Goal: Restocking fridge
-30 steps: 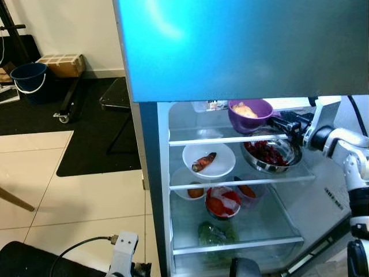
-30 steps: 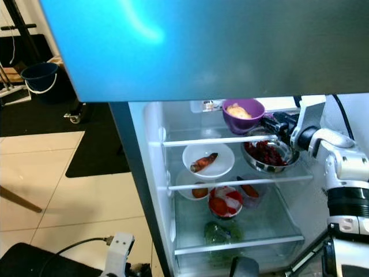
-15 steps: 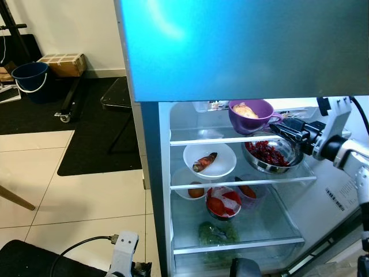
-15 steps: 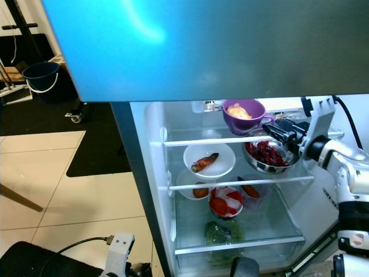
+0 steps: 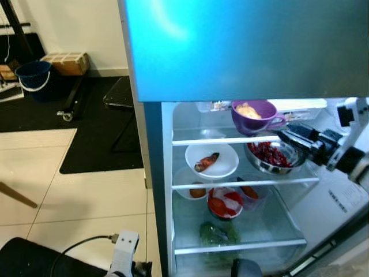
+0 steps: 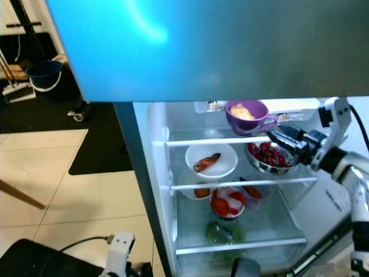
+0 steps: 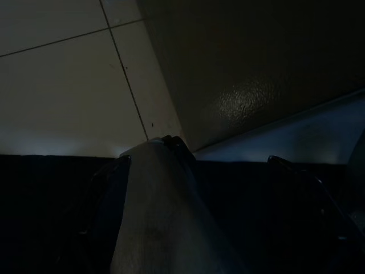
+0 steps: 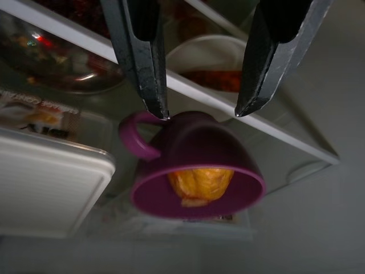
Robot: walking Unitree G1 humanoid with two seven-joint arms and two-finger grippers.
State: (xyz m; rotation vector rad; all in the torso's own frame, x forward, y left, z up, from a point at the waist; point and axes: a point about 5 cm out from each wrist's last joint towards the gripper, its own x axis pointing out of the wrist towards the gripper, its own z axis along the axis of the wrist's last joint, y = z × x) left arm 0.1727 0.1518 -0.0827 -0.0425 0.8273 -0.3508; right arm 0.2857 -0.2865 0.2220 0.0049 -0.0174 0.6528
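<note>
Purple cup [image 5: 255, 115] with yellow food sits on the fridge's top shelf [image 5: 202, 140]; the right end effector [image 5: 286, 137], fingers spread and empty, hangs just beside its handle.

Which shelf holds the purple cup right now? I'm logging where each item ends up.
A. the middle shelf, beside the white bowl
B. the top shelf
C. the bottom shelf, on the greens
B: the purple cup stands on the top shelf, above the steel bowl, with the right gripper open just beside it.
</note>
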